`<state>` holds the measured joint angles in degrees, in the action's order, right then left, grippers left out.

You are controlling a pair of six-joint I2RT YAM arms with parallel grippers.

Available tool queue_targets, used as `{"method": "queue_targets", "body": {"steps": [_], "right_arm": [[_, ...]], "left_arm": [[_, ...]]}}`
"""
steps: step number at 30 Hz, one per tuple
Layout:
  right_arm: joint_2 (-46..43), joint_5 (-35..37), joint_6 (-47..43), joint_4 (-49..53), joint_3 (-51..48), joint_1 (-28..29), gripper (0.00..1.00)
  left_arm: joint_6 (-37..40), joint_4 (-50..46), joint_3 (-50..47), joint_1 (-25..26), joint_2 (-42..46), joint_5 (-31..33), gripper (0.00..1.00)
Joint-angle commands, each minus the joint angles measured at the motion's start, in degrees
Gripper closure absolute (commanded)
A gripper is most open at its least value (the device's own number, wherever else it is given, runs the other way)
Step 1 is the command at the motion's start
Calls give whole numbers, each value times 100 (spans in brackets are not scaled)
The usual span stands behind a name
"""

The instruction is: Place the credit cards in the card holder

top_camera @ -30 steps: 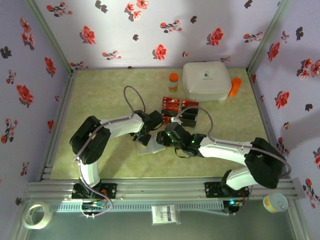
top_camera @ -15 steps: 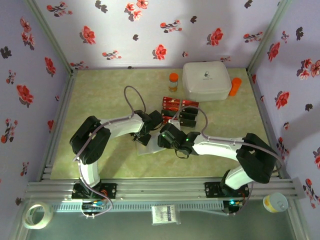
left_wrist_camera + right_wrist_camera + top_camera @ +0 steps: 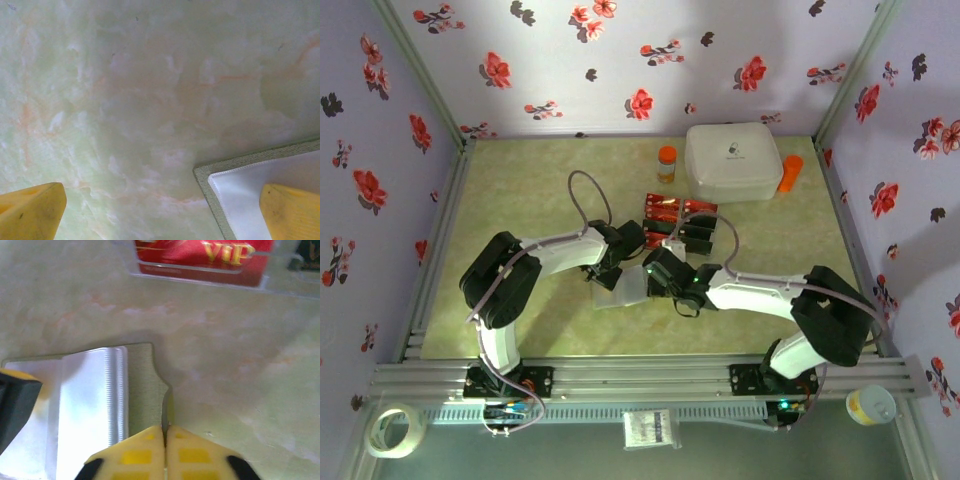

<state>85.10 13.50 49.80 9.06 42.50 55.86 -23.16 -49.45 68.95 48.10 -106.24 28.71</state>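
The card holder [image 3: 620,290] lies open on the table between the two grippers, olive green with pale plastic sleeves [image 3: 85,405]. My right gripper [image 3: 165,430] is shut on the thin olive edge of the card holder [image 3: 142,385], at its right side. My left gripper [image 3: 162,207] stands open low over the table, its right finger [image 3: 290,212] above the corner of the card holder [image 3: 250,187]. The credit cards [image 3: 680,225], red and black, lie in rows just behind the grippers. One red credit card [image 3: 202,257] has gold lettering.
A large white rounded box [image 3: 732,160] stands at the back right. An orange-capped bottle [image 3: 666,163] stands to its left and another [image 3: 790,173] lies at its right. Flowered walls close in the table on three sides.
My right gripper has come down to the holder's right edge and shut on it. The left arm has stayed where it was, still open.
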Motion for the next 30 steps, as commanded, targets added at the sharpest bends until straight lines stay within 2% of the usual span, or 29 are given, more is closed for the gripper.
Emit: {"method": "queue_targets", "body": {"steps": [1, 8, 11, 12, 15, 16, 19, 21, 24, 28, 30], "right_arm": [[-279, -54, 316, -279, -391, -123, 100], [-826, -308, 1131, -1130, -1322, -285, 100], [-893, -284, 1233, -1129, -1445, -303, 100], [-889, -279, 1244, -1102, -1467, -317, 98], [-914, -344, 1227, -1058, -1504, -381, 77], [-970, -364, 1204, -1015, -1496, -393, 73], [-1304, -321, 1072, -717, -1376, -420, 69], [-1588, -300, 963, -510, -1253, -429, 70], [-1825, -407, 795, -249, -1009, -430, 82], [-1718, -815, 644, -293, -671, -400, 97], [-1511, -933, 603, -359, -456, -310, 100]], "left_arm": [[67, 93, 119, -43, -133, 241, 0], [223, 111, 270, -54, -290, 320, 0], [250, 118, 299, -64, -310, 328, 0], [244, 120, 302, -64, -308, 334, 0], [209, 121, 279, -64, -269, 332, 0], [190, 120, 269, -64, -245, 321, 0], [130, 113, 227, -54, -131, 301, 0], [86, 111, 190, -55, -62, 272, 0], [31, 120, 154, -46, 8, 232, 0], [-39, 126, 128, -37, 59, 202, 0], [-82, 137, 110, -28, 84, 195, 0]]}}
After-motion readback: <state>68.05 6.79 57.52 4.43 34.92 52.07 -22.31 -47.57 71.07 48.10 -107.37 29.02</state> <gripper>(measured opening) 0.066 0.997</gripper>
